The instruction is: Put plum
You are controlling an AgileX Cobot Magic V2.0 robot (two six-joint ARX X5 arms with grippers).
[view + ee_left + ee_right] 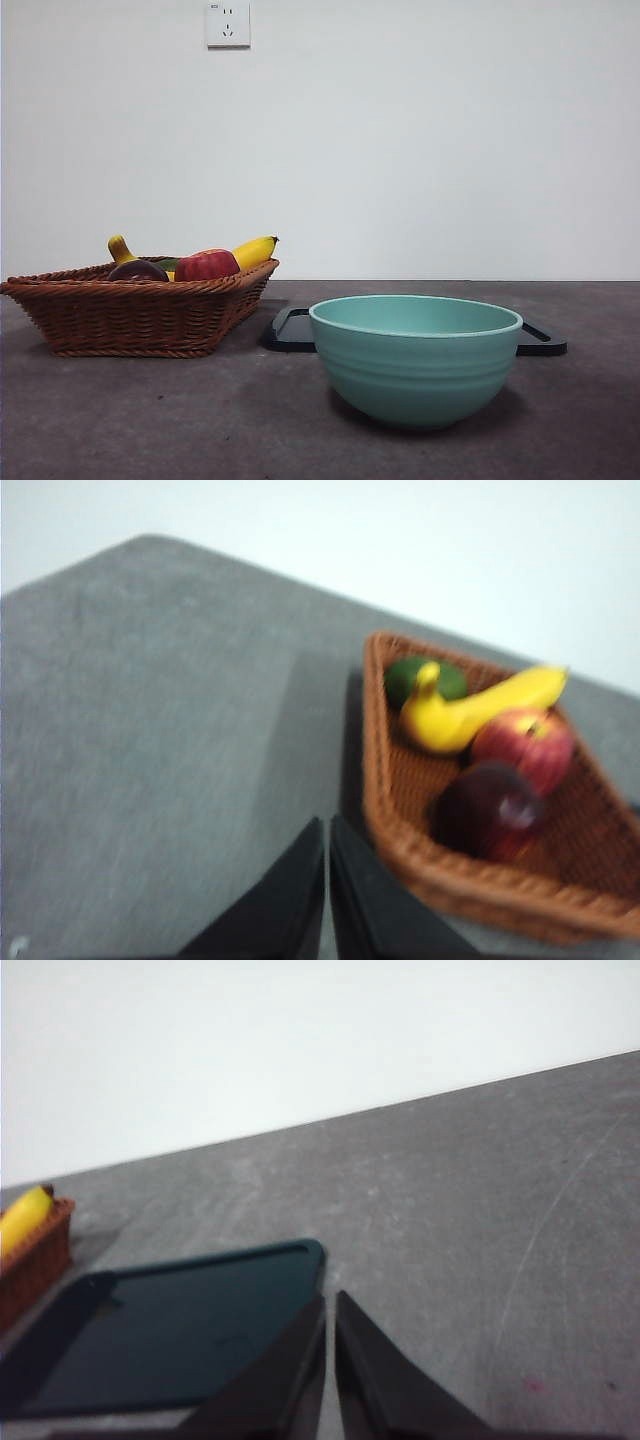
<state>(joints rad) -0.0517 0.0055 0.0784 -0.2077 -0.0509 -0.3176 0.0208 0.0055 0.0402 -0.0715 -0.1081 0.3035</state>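
Grey table (150,730); both tools closed, empty.

Basket wall (140,315) hides most of the plum (137,270) — bowl (415,360) covers the tray's (290,330) middle.

Even, soft light fills the front view, which is sharp. The round mint-green ceramic bowl (416,358) casts a faint shadow on the grey tabletop (200,420). Both wrist views are blurred.

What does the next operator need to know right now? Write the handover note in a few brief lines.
Left gripper: shut, empty, above the table beside the basket.
Right gripper: shut, empty, near the black tray.
Plum: in the basket, next to the apple and banana.
Bowl: in front of the tray; no fruit shows in it.
Done: nothing yet.
Left: grasp the plum, lift it out and place it.
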